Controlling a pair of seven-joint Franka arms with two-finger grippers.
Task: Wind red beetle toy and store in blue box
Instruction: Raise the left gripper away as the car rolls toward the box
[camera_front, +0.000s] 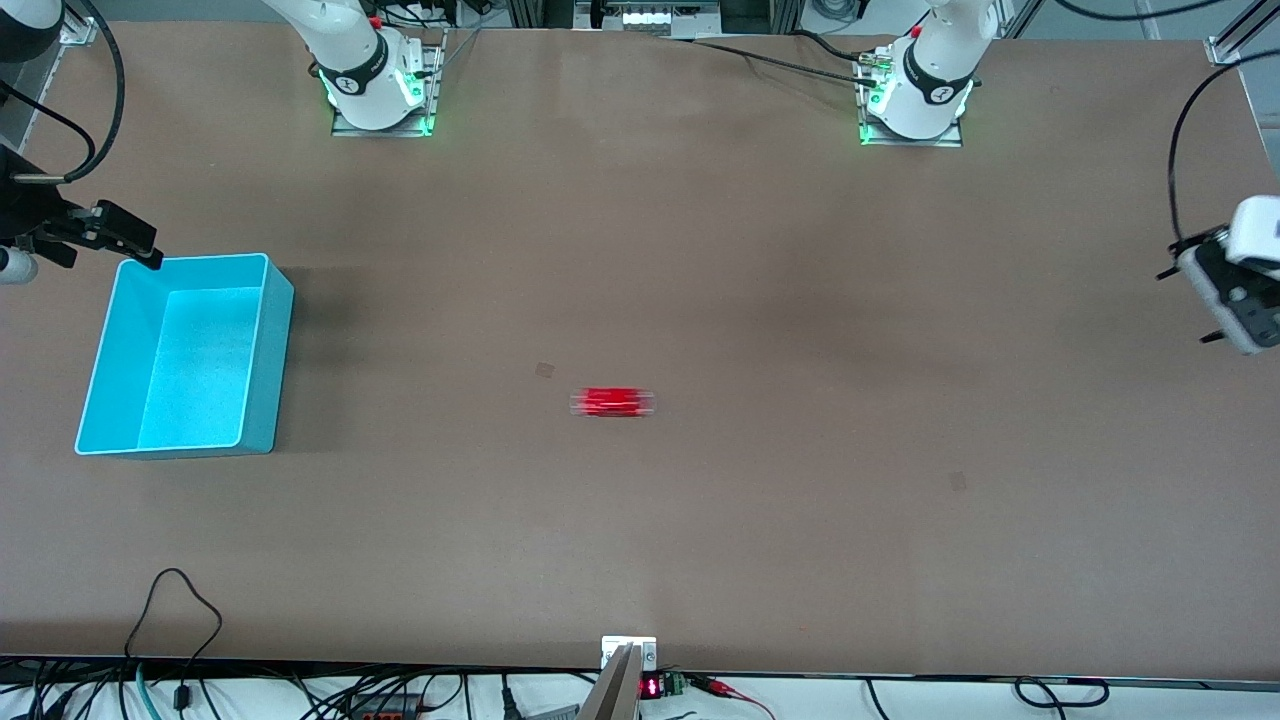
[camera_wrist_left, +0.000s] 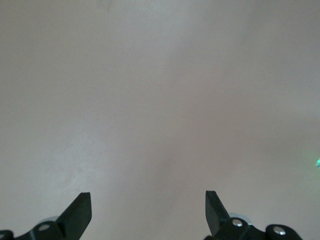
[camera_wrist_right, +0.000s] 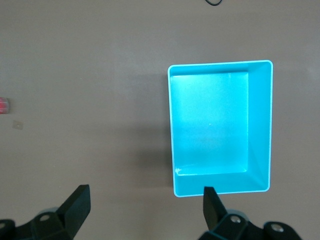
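The red beetle toy (camera_front: 612, 402) stands on the bare table near its middle, smeared lengthwise in the front view; its end shows at the edge of the right wrist view (camera_wrist_right: 4, 105). The blue box (camera_front: 272, 345) sits at the right arm's end of the table with nothing in it, and is also in the right wrist view (camera_wrist_right: 261, 125). My right gripper (camera_front: 138, 246) is open and empty, up over the box's corner nearest its base (camera_wrist_right: 145, 200). My left gripper (camera_front: 1188, 305) is open and empty, up over the bare table at the left arm's end (camera_wrist_left: 148, 210).
Cables (camera_front: 170, 610) lie at the table's edge nearest the front camera. A small bracket (camera_front: 628, 652) is fixed at the middle of that edge. The two arm bases (camera_front: 375, 85) (camera_front: 915, 95) stand along the edge farthest from the front camera.
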